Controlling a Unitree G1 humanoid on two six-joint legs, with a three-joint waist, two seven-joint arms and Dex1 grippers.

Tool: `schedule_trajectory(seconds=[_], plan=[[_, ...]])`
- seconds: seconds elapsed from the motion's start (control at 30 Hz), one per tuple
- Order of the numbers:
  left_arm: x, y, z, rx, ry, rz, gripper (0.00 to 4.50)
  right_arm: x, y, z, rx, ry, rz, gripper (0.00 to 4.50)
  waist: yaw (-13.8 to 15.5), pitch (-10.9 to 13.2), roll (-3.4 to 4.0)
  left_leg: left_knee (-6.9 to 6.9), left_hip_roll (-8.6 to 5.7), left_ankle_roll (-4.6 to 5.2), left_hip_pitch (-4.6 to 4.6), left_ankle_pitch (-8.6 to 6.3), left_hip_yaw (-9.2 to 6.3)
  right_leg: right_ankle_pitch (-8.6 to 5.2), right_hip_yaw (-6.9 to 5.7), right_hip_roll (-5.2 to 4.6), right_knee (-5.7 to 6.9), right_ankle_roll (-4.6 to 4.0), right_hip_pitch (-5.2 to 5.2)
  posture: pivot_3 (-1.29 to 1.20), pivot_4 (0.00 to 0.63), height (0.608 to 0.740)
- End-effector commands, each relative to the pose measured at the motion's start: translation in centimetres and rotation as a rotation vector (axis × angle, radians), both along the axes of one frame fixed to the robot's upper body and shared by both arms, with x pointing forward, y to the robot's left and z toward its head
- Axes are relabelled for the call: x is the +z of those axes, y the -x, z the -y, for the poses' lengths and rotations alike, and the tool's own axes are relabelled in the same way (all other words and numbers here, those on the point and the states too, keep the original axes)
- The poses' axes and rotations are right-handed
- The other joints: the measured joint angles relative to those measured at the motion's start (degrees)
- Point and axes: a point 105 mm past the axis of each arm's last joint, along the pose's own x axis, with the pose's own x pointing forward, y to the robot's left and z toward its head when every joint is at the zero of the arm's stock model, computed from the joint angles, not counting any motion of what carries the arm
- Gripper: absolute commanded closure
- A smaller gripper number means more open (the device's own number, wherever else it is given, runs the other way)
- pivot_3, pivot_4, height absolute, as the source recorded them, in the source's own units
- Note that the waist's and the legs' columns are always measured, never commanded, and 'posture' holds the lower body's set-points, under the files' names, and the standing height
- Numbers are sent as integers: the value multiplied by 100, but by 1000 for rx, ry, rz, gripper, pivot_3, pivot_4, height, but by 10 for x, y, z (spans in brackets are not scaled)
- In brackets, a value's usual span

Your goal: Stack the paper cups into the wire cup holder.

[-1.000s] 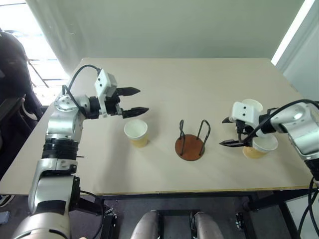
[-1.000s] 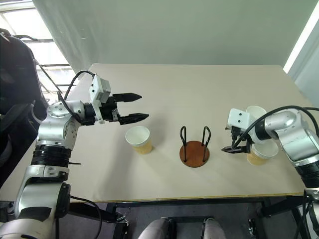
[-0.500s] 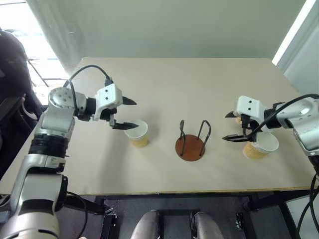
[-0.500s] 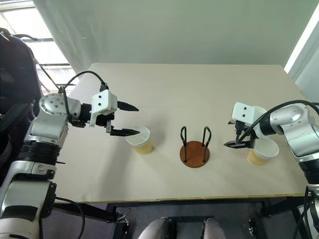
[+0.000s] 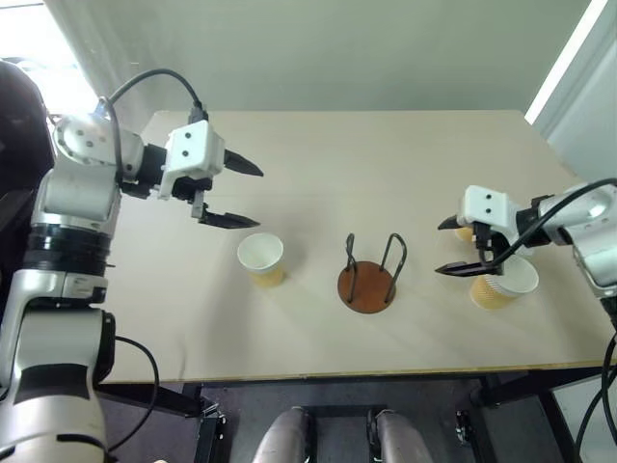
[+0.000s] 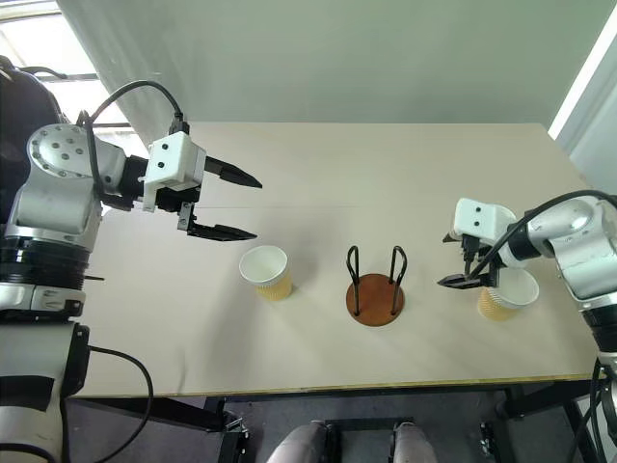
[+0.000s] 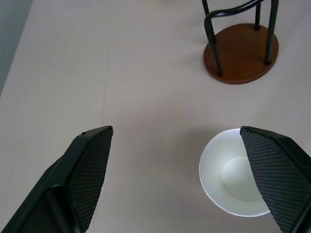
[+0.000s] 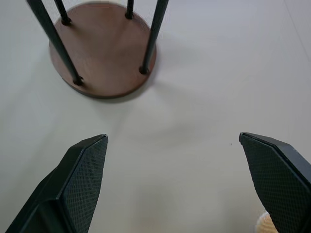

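One paper cup [image 5: 261, 258] stands upright left of the wire cup holder [image 5: 367, 280], which is empty; both also appear in the left wrist view, cup [image 7: 233, 177] and holder [image 7: 241, 53]. My left gripper [image 5: 253, 196] hovers open above and behind that cup, apart from it. A second paper cup [image 5: 503, 283] stands at the right. My right gripper [image 5: 442, 249] is open and empty, just left of this cup, between it and the holder. A tan sliver behind the right wrist [image 5: 466, 232] looks like another cup, mostly hidden.
The light wooden table [image 5: 386, 154] has free room across its far half. Its front edge [image 5: 366, 369] runs close below the holder. A grey wall stands behind the table.
My left gripper dipped to the left cup's rim, then lifted up and away from it with the wrist rolled, still open. The right gripper has hardly moved.
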Motion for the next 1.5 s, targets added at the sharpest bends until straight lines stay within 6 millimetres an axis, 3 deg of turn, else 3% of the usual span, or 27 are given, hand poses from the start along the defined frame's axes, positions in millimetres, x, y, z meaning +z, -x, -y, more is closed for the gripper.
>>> schedule_trajectory(seconds=[0.03,0.3,0.53,0.83,1.07,1.5], plan=[[4,6,-6,-21,-33,-23,0,42,-1,5,23,-33,114,45,-4,0,0,-1,0,1,0,1,0,-1,0,0,0,-1,-1,0,150,740],[-6,13,-6,-42,-23,-100,0,79,3,6,57,-111,149,45,0,0,0,1,0,6,-10,-5,-4,-12,-4,0,3,-9,-8,0,150,740],[-11,18,5,-94,-62,-141,0,95,18,-2,99,-212,107,45,-2,0,0,2,1,6,-13,-5,-4,-19,-7,0,5,-9,-10,0,150,740],[7,22,25,-188,-170,-70,0,93,17,1,75,-179,100,45,0,0,0,12,-1,9,-17,-3,-4,-19,-7,-1,11,-11,-9,0,150,740],[-1,22,15,-194,-395,-7,0,92,19,9,53,-159,72,45,-9,0,1,11,2,10,-12,-3,-4,-23,-7,0,14,-9,-11,0,150,740],[-13,22,5,-151,-552,11,0,96,19,18,32,-128,58,45,-12,-1,1,15,1,16,-15,-3,-4,-26,-7,0,15,-11,-11,0,150,740]])
